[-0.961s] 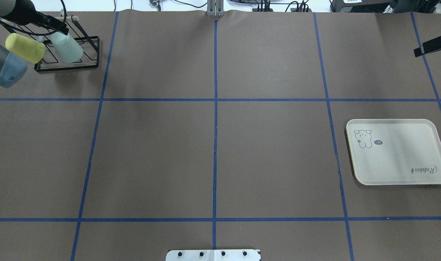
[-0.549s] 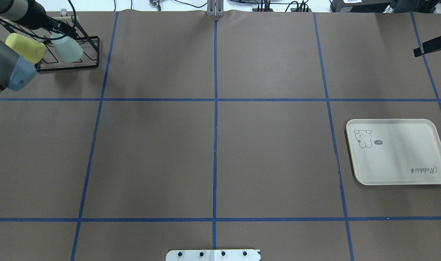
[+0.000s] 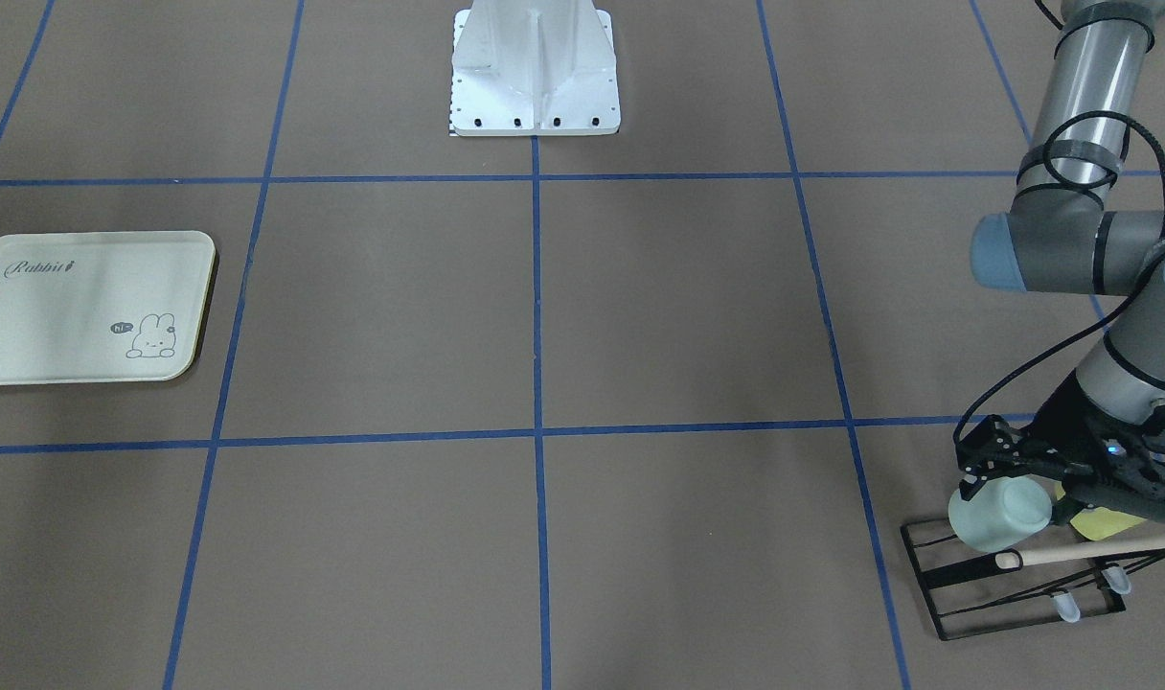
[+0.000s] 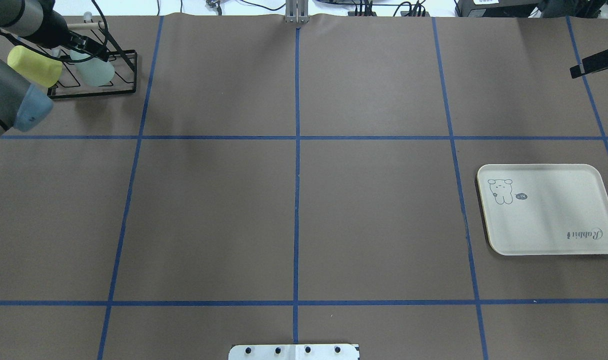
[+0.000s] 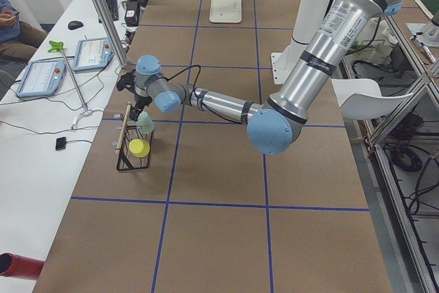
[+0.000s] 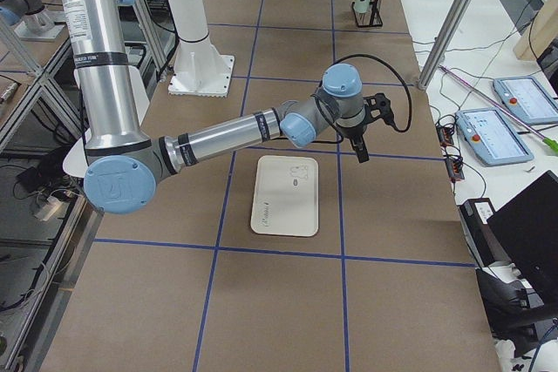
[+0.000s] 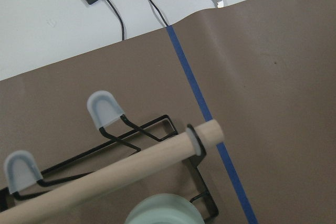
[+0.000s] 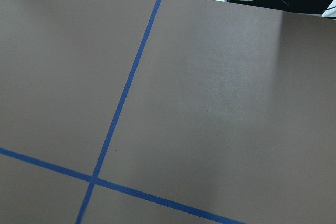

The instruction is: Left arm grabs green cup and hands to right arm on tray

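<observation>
Left gripper (image 3: pixel 1018 477) was down at the rack (image 4: pixel 94 94), one finger on either side of the green cup (image 3: pixel 999 516). Couldn't tell if the pads were biting or only straddling it. Cup sat tilted on its peg at the rack's inboard end, not lifted. The left wrist cam caught only its rim, just under the rack's wooden dowel (image 7: pixel 131 169).

Progress, my read: at the grab and nothing past it. Left to do:
- clamp and pull the cup off the peg
- carry it away from the rack
- pass it to the right arm
- set it on the tray

Containers:
- Rack held two cups, the green one and a yellow-green cup (image 4: pixel 34 65) just beside it, outboard. Three capped pegs (image 7: pixel 105 109) showed bare.
- Tray (image 4: pixel 554 215) lay at the far end of the table from the rack, nothing on it.

Right gripper (image 4: pixel 578 72) hung well apart from the rack, over bare table at the tray's end. Nothing showed in it; its fingers were spread.
</observation>
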